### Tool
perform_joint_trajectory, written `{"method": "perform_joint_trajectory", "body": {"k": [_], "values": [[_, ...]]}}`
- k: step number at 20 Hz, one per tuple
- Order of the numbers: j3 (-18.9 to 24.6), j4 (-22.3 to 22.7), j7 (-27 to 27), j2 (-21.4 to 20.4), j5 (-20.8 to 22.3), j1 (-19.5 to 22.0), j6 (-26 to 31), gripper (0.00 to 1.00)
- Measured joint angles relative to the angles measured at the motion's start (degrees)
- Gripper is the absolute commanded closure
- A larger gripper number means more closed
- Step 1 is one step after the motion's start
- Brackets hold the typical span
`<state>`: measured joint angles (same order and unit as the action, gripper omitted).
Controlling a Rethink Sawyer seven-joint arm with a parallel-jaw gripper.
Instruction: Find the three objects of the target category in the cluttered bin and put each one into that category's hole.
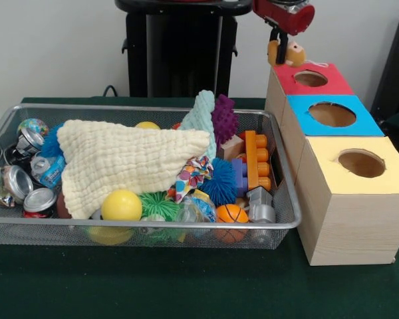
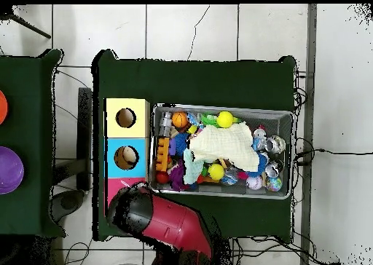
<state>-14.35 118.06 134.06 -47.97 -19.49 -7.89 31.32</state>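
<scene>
The wire-mesh bin point(image 1: 139, 226) lies on the green table and is full of toys, cans and cloths; it also shows in the overhead view point(image 2: 218, 108). The red-topped wooden box point(image 1: 332, 85) stands at the far end of the row of boxes, with its round hole point(image 1: 310, 78) showing. My gripper point(image 1: 279, 41) hangs just above and to the left of that hole, shut on a small tan and yellow soft toy point(image 1: 287, 54) with a white string. In the overhead view the red arm point(image 2: 171, 226) covers most of the red box point(image 2: 116, 186) and hides the gripper.
A blue-topped box point(image 1: 359, 123) and a yellow-topped box point(image 1: 392, 176) stand in line nearer the camera. In the bin lie a cream cloth point(image 1: 120, 159), a yellow ball point(image 1: 122, 205), crushed cans point(image 1: 13, 183), a small basketball point(image 1: 231, 214) and orange blocks point(image 1: 256, 159).
</scene>
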Motion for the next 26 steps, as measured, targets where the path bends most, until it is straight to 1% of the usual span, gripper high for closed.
{"method": "perform_joint_trajectory", "body": {"k": [8, 14, 17, 26], "values": [[0.13, -1.25, 0.0, 0.44, -1.24, -1.58, 0.01, 1.0], [0.48, -2.31, 0.01, 2.45, -3.92, -2.4, 0.0, 1.0], [0.69, -2.38, 0.04, 3.79, -6.17, -2.98, 0.0, 1.0], [1.23, -2.3, 0.04, 5.14, -10.06, -3.37, 0.0, 1.0]]}}
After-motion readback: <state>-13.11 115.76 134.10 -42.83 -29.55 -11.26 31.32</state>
